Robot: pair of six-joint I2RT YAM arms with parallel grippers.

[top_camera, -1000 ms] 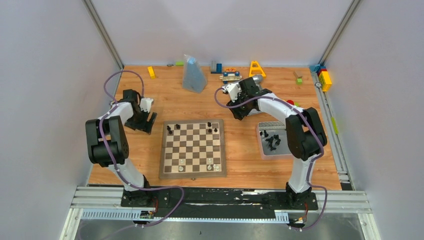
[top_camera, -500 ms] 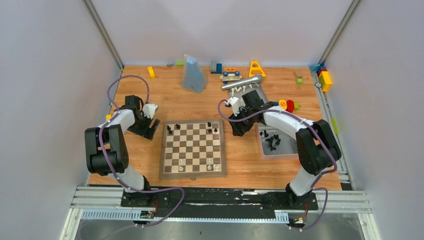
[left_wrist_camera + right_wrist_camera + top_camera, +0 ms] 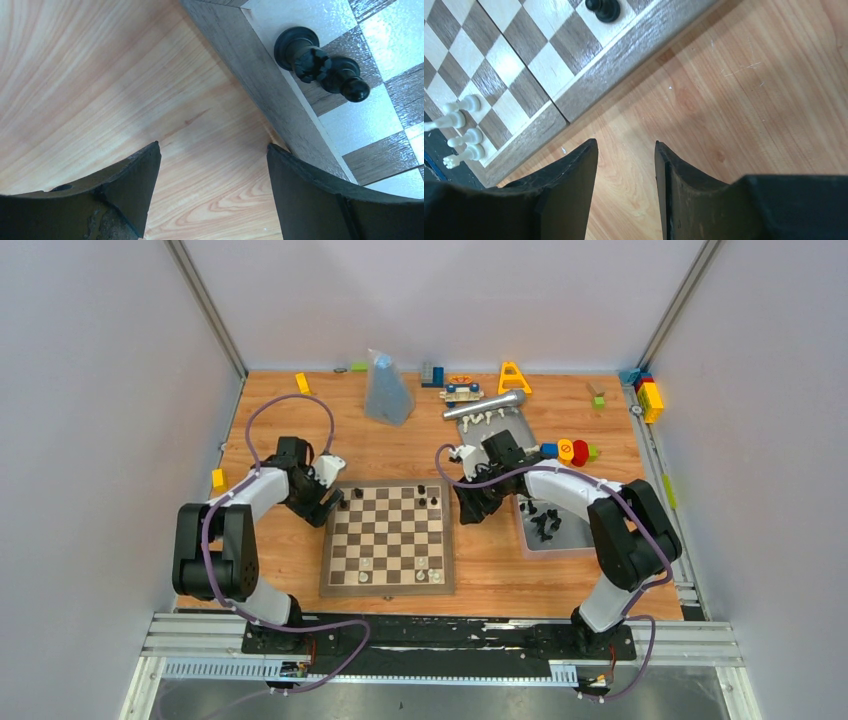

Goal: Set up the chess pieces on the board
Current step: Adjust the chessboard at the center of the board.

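Observation:
The board lies in the middle of the table. A few black chess pieces stand on its far rows and a few cream ones on its near row. My left gripper is open and empty, low over the table at the board's far left corner. In the left wrist view my left gripper frames bare wood, with two black pieces beyond. My right gripper is open and empty beside the board's far right edge. In the right wrist view my right gripper is over wood, near a black piece and cream pieces.
A grey tray with several black pieces sits right of the board. A second tray with cream pieces is behind it. A clear bag, toy blocks and a yellow triangle lie at the back.
My left gripper has moved right to the board's far left corner. My right gripper has moved nearer and left, from the back trays to the board's right edge.

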